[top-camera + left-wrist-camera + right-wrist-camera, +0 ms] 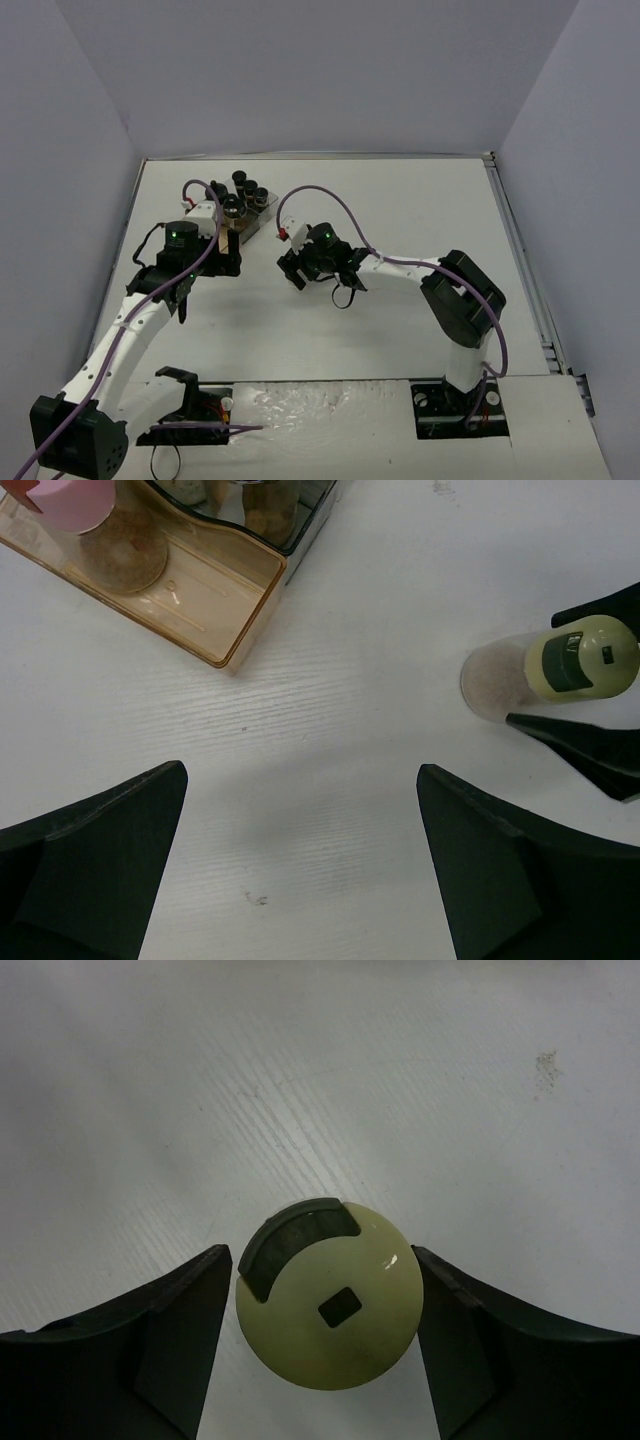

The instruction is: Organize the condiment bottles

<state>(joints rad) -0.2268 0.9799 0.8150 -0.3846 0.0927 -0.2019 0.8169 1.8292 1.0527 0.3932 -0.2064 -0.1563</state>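
A small clear bottle with a yellow-green cap (330, 1310) stands upright on the white table, with pale brown powder inside (500, 680). My right gripper (322, 1255) straddles its cap, jaws open with a thin gap on each side. In the top view that gripper (296, 270) hides the bottle. My left gripper (300, 780) is wide open over bare table, left of that bottle. A pink-capped bottle (75, 500) stands in the amber step of the tray (225, 600). Several black-capped bottles (250, 190) stand on the tray's upper steps.
The stepped clear-and-amber tray (243, 228) sits at the back left of the table, just beyond my left gripper (225, 250). White walls enclose the table on three sides. The right arm's purple cable (340, 205) arches over the middle.
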